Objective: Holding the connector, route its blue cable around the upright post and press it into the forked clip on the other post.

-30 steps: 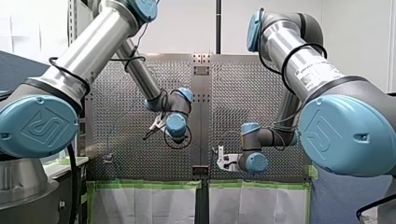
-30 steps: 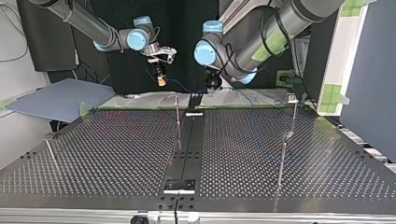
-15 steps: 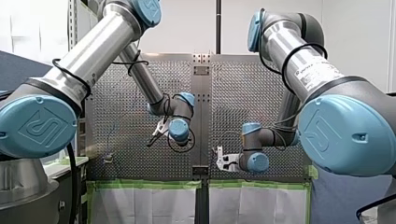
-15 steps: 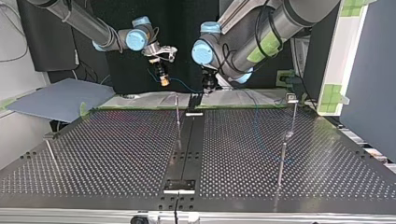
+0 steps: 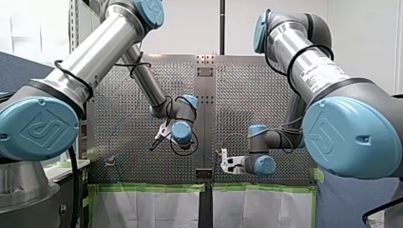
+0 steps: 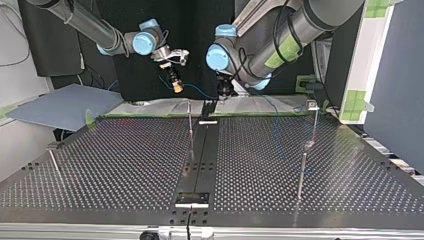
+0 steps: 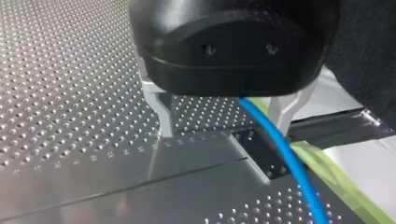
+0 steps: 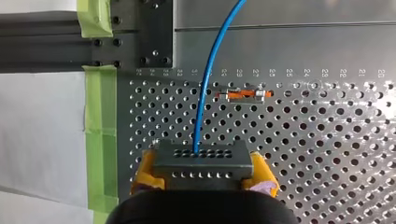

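In the right wrist view my right gripper (image 8: 201,173), with yellow pads, is shut on a grey connector (image 8: 201,158). Its blue cable (image 8: 205,100) runs ahead over the perforated plate. In the top view that gripper (image 6: 174,84) hangs above the table's far edge, left of my left gripper (image 6: 223,91). The cable (image 6: 199,92) sags between the two. My left gripper (image 7: 224,133) is open; the cable (image 7: 280,154) passes between its metal fingers, close to one of them. A thin upright post (image 6: 190,122) stands near the table's middle. A post with a clip on top (image 6: 312,106) stands at the right.
Another thin post (image 6: 301,172) stands nearer the camera at the top view's right, and a short one (image 6: 55,161) at its left. Green tape (image 8: 100,112) edges the plate. A small orange and metal piece (image 8: 245,94) stands ahead of the connector.
In the front view my left gripper has come down and slightly right. In the top view my right gripper has shifted a little right and down with the connector.
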